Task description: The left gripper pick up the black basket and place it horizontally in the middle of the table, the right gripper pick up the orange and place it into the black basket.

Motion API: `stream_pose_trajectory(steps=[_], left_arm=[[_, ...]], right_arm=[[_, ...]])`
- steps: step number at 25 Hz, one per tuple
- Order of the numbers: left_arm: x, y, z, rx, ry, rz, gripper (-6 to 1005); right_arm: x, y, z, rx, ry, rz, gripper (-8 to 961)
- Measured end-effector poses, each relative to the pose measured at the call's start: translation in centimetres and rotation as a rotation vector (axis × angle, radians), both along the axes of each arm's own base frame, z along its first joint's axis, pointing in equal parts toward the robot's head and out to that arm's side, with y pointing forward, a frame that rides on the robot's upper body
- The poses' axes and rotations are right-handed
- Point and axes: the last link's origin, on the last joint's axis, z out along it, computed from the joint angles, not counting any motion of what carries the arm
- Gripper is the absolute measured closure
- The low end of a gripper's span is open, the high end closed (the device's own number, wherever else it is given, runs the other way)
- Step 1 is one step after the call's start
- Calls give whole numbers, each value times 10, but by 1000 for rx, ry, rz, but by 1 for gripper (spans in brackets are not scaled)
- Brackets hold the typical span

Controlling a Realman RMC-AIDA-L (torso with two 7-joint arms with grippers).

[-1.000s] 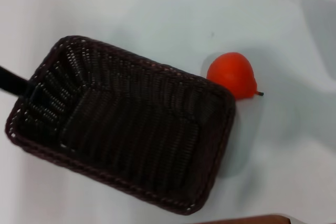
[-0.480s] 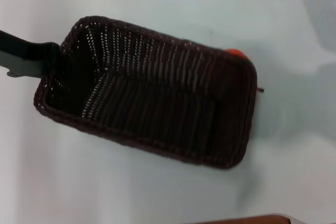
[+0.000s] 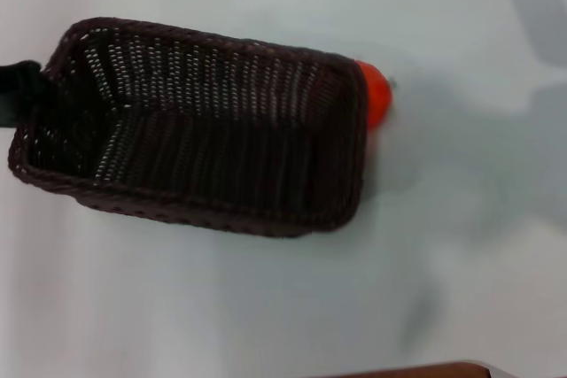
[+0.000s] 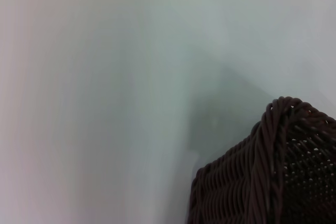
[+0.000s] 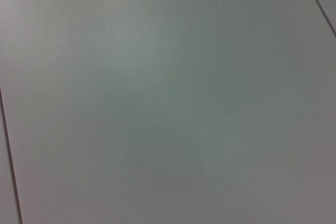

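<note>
Basket (image 3: pixel 195 130) rim clamped by left end effector (image 3: pixel 19 90), orange (image 3: pixel 376 95) half-hidden behind far end

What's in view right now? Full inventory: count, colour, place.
black basket: one, very dark brown-black wicker, left-centre of the table, long side roughly horizontal in the head view; one corner also shows in the left wrist view.
orange: one, red-orange, at the basket's right end, partly hidden behind its rim, outside the basket.
table: one, pale white-green, under everything.
brown strip: one, at the near edge of the head view; can't tell what it is.
left gripper: one, black, at the basket's left end; only a part shows.
right gripper: not in view.
</note>
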Motion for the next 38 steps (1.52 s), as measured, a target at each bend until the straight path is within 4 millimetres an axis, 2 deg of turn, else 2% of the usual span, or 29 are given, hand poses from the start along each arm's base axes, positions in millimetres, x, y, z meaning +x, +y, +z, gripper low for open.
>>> stream_pose_trajectory(steps=[5, 15, 33, 38], left_arm=[[-12, -9, -1, 14, -12, 35, 775], [-9, -25, -5, 3, -67, 7, 755], [-9, -25, -6, -4, -55, -82, 718], [-21, -19, 7, 31, -7, -85, 516]], right_arm=[[-2, 1, -1, 0, 1, 3, 29], [-7, 1, -7, -8, 16, 22, 28], [-6, -6, -12, -14, 19, 45, 32], [-5, -8, -12, -14, 22, 51, 36]])
